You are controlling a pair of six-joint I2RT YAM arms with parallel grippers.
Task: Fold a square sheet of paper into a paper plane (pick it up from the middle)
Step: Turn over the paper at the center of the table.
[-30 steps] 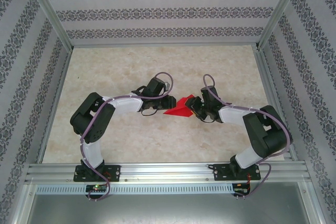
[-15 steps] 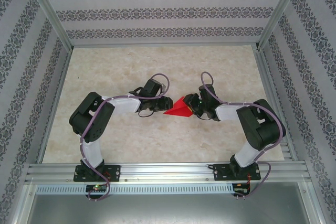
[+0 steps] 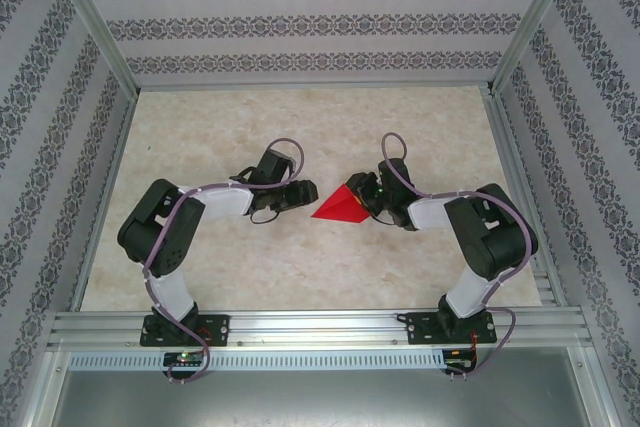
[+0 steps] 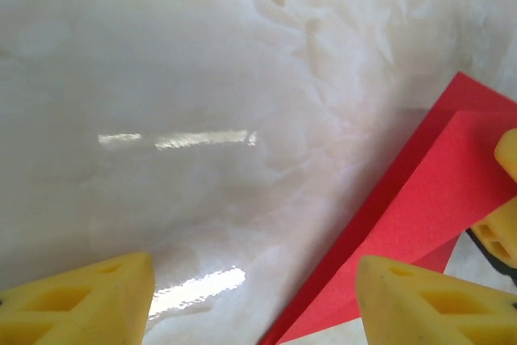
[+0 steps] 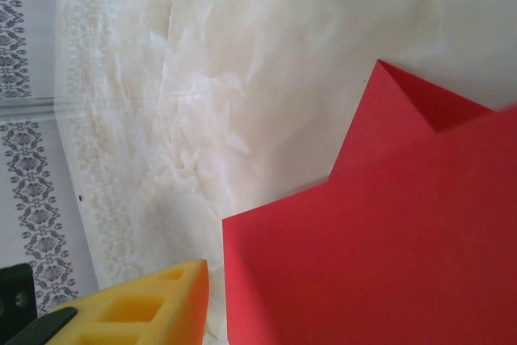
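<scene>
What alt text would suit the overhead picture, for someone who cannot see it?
A folded red paper triangle sits on a pale marbled table between two robot arms, seen from above. The right arm's fingers are at its right edge; the left arm's fingers point at it from the left.

- The left arm [image 3: 185,232] rises from its base at the near left, bends sharply at the elbow and reaches right, held low.
- The left gripper [image 3: 300,192] points right, its jaws wide apart, 2 yellow fingertips [image 4: 89,296] spread.
- The right arm [image 3: 485,237] folds at the elbow and reaches left.
- The right gripper [image 3: 368,199] points left, jaws closing on the edge of the red sheet of paper [image 3: 340,207]; 1 yellow finger [image 5: 137,305] shows beside the sheet.
- The 2 grippers face each other, near but apart.
</scene>
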